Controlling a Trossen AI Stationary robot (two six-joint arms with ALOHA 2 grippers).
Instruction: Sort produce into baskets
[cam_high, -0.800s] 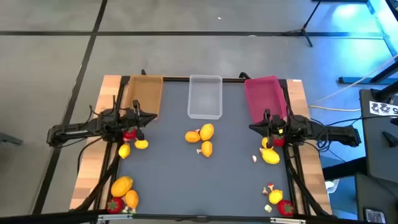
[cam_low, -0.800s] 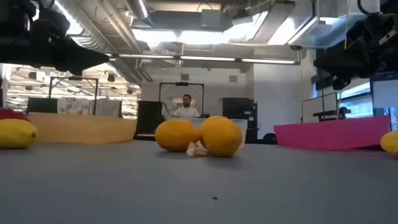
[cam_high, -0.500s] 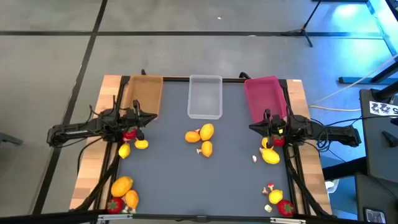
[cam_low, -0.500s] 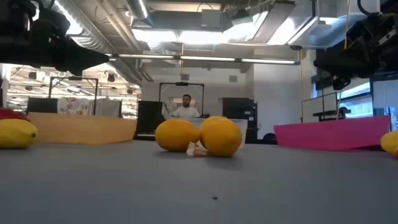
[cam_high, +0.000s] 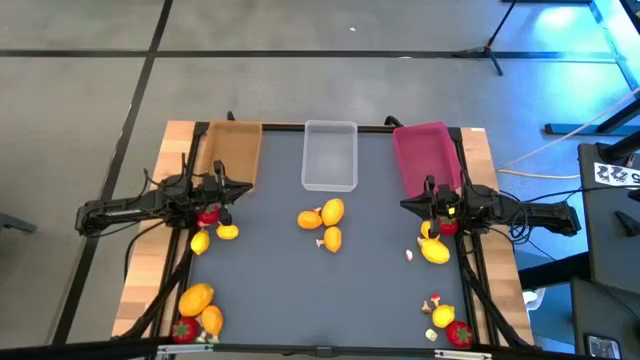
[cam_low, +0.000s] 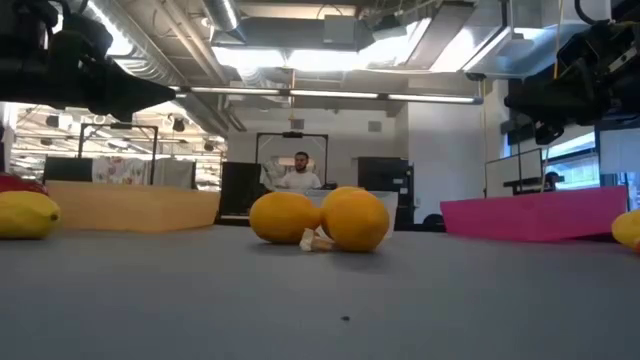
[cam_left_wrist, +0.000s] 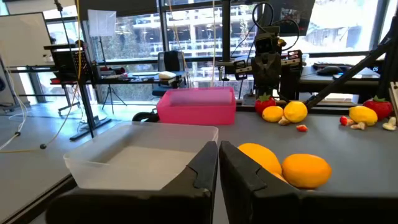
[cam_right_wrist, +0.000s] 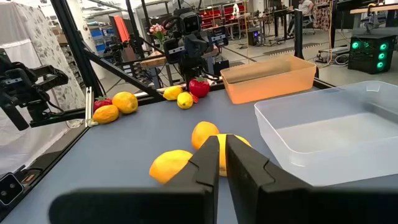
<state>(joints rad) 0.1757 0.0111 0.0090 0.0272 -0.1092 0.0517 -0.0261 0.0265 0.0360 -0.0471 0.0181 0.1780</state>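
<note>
Three baskets stand along the far edge: tan (cam_high: 232, 150), clear (cam_high: 330, 155) and pink (cam_high: 425, 155). Produce lies on the grey table. Orange and yellow fruits (cam_high: 332, 211) sit in the middle. A red strawberry (cam_high: 207, 216) and yellow fruits (cam_high: 228, 232) lie below my left arm. A yellow fruit (cam_high: 435, 250) and a red piece (cam_high: 447, 226) lie below my right arm. My left gripper (cam_high: 245, 189) (cam_left_wrist: 219, 155) is shut and empty, raised above the table by the tan basket. My right gripper (cam_high: 404, 205) (cam_right_wrist: 222, 149) is shut and empty, raised by the pink basket.
More produce lies at the near left corner (cam_high: 195, 298) and the near right corner (cam_high: 443, 316), with small mushroom bits (cam_high: 433, 300) nearby. The grey mat between the groups is bare. A person (cam_low: 300, 170) sits in the room beyond the table.
</note>
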